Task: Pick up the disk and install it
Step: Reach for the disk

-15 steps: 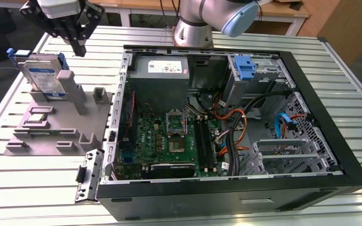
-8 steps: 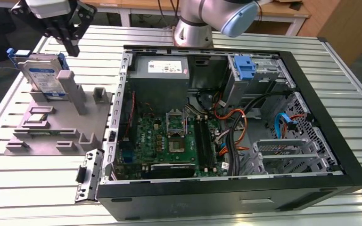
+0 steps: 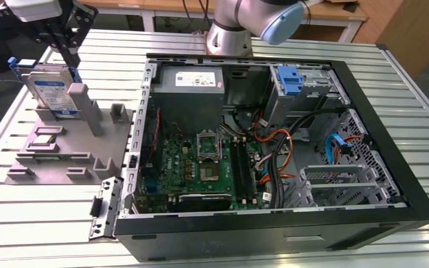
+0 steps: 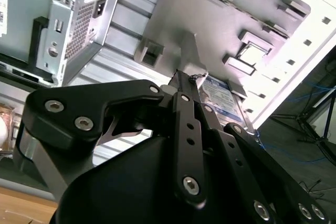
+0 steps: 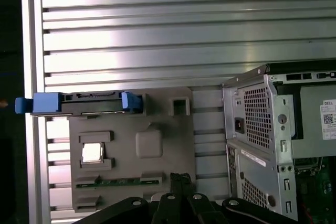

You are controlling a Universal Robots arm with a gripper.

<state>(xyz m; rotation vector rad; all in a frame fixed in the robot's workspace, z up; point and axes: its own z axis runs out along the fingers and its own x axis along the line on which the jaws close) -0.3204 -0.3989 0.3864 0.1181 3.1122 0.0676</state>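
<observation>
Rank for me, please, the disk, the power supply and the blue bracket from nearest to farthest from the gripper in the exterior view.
1. The disk, standing in the grey fixture just beneath the gripper.
2. The power supply, toward the exterior view's right.
3. The blue bracket, farther right still.

Silver disk [image 3: 53, 92] with blue-and-white label and blue edge rails, far on the exterior view's left. Plain matte grey holder tray [image 3: 73, 163] beneath. Ribbed, shiny silver table [image 3: 43, 219], striped with parallel grooves. Black computer case [image 3: 274, 230]; inside, green motherboard [image 3: 199, 162], grey power supply [image 3: 190, 95] with white sticker, blue bracket [image 3: 289, 78], orange and black cables [image 3: 276, 139]. Black gripper [image 5: 180, 178]. Silver arm [image 3: 229, 28] with pale blue cap.
</observation>
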